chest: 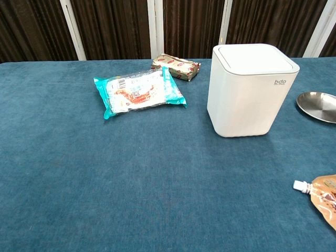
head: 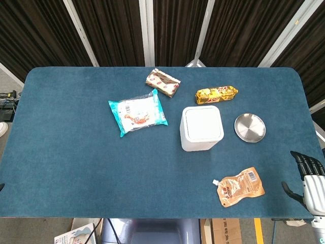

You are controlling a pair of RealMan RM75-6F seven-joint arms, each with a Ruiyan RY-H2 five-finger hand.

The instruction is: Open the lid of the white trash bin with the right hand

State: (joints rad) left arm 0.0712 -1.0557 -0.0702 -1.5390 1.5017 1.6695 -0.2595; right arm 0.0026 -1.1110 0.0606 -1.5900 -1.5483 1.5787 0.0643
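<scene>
The white trash bin [head: 201,128] stands upright right of the table's middle, with its lid [head: 203,123] shut flat. In the chest view the bin [chest: 247,94] is at the upper right, its lid [chest: 255,58] down. My right hand [head: 309,182] hovers at the table's front right corner, well to the right of the bin and nearer the front. Its fingers are spread and hold nothing. The chest view does not show this hand. I see just a dark fingertip of my left hand, at the left edge of the head view.
A steel dish [head: 250,127] lies just right of the bin. A yellow snack bar [head: 217,94] and a brown packet [head: 163,82] lie behind it. A teal-edged snack bag [head: 137,112] is to its left. An orange spouted pouch [head: 241,187] lies in front, near my right hand.
</scene>
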